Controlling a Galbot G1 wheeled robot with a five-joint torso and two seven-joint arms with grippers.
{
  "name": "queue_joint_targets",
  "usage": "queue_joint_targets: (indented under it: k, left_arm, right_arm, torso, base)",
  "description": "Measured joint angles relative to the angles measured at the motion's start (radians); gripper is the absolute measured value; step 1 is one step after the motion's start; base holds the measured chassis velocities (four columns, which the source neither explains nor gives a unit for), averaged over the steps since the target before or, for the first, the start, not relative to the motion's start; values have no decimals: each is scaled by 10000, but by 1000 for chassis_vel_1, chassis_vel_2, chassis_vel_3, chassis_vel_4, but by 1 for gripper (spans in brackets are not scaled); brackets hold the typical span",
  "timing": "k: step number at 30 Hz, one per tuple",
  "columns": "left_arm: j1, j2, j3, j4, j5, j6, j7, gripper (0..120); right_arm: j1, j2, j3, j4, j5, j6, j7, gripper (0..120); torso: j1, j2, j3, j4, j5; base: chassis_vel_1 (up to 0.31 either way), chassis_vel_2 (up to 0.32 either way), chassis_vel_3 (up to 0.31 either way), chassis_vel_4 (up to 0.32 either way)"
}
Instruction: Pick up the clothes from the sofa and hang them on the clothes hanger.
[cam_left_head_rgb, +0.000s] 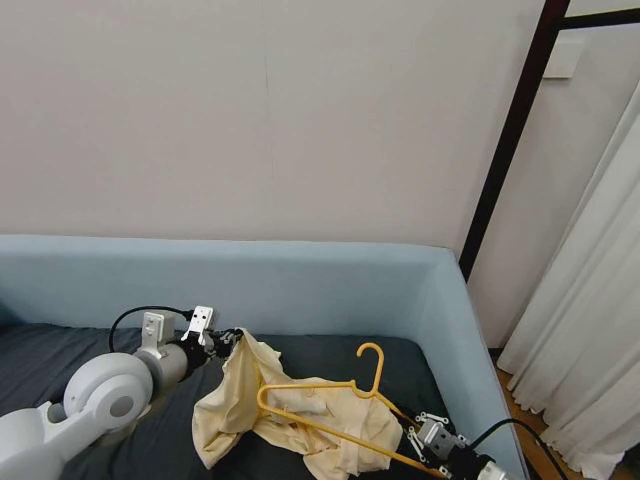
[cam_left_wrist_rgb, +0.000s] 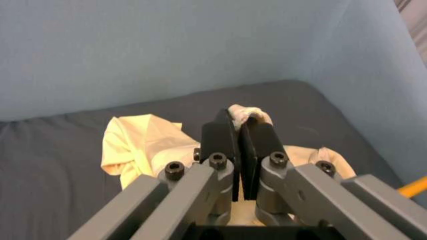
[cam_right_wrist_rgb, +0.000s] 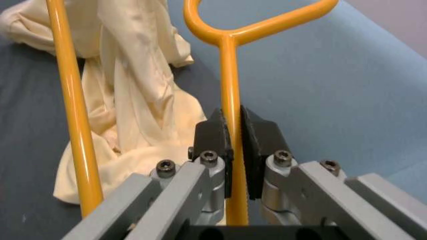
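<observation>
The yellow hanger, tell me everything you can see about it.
The yellow hanger is a thin, smooth, glossy rod frame with an open curved hook on top; its material is unclear. It is tilted, with the hook toward the sofa back, and it crosses over the cream garment on the dark seat. The right gripper is shut on one shoulder bar below the hook. The left gripper pinches the garment, not the hanger.

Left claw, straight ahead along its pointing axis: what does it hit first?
The cream garment that the left claw is shut on; a fold bunches just past its tips. Beyond, likely the dark seat cushion, though depth is unclear.
</observation>
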Motion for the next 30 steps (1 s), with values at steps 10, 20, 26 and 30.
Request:
queue_joint_targets:
  k: [10,20,26,30]
  left_arm:
    - [-257,-330,476,-151,40,136,-266,0]
    - [-80,-298,566,-285,135,202,-181,0]
    - [199,-258,508,-727,172,206,-265,0]
    - [210,-281,545,-907,271,230,-272,0]
  right_arm:
    - [971,273,-901,-249,65,-429,0,4]
    - [1903,616,-1678,-670,-66,-1044,436,4]
    - [2004,755,-1535,-787,8,-1678,1288,4]
    - [2108,811,-1481,-800,64,-1852,1527,4]
  torso:
    - [1,0,1,-2,-1]
    - [2,0,2,-1,-2]
    - [1,0,1,-3,-1]
    - [2,-1,1,0,-1]
  base:
    - [0,0,0,0]
    - [0,0,0,0]
    - [0,0,0,0]
    - [0,0,0,0]
